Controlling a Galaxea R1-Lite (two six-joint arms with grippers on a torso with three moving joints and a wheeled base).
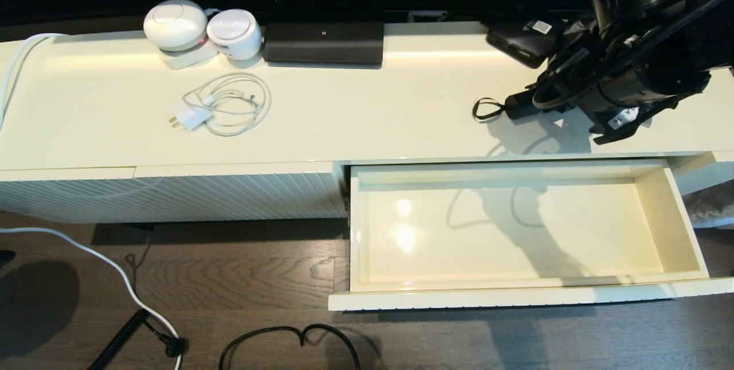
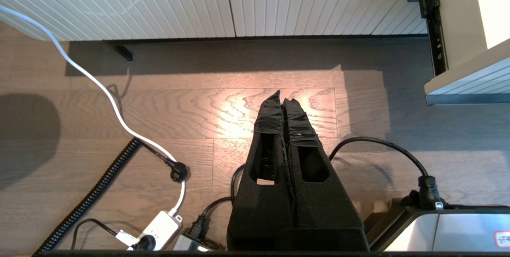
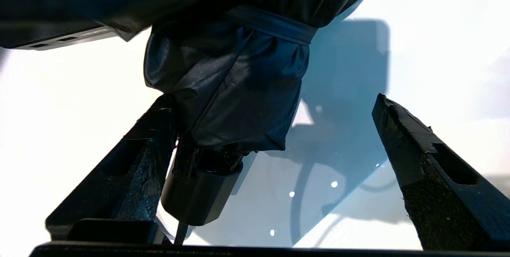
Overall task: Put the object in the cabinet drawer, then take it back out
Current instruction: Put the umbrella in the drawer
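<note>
Right tool (image 3: 275, 149) sits spread wide over the desk (image 1: 367, 112), and I see the umbrella (image 3: 227, 89) lying against one of its fingers (image 3: 131, 161), with the other finger standing clear of the fabric. From the head view, the umbrella's short handle (image 1: 519, 107) and thin wrist loop (image 1: 486, 109) poke out from under my right arm onto the cabinet top, behind the open drawer (image 1: 682, 226). Most of the umbrella's body is hidden there by the arm. The drawer is pulled out, its glossy floor showing only shadows and glare; its handle bar I cannot see from above.

My left tool (image 2: 283, 101) hangs low over the wooden floor (image 2: 79, 217), fingers pressed together, in front of the ribbed panel (image 2: 159, 2).

Around the work I count two white rounded devices (image 1: 175, 23), one flat dark bar-shaped box (image 1: 324, 42) beside them, one white charger with a coiled cable (image 1: 226, 107), and one flat black box with a white sticker (image 1: 524, 37) at the back, just behind the umbrella and partly covered by my arm. That box crowds the umbrella closely.

On the floor lie one white cord (image 1: 114, 269), one coiled black cord (image 2: 91, 197) and one black looped cable (image 1: 287, 338), the last cut off at the frame's edge.
</note>
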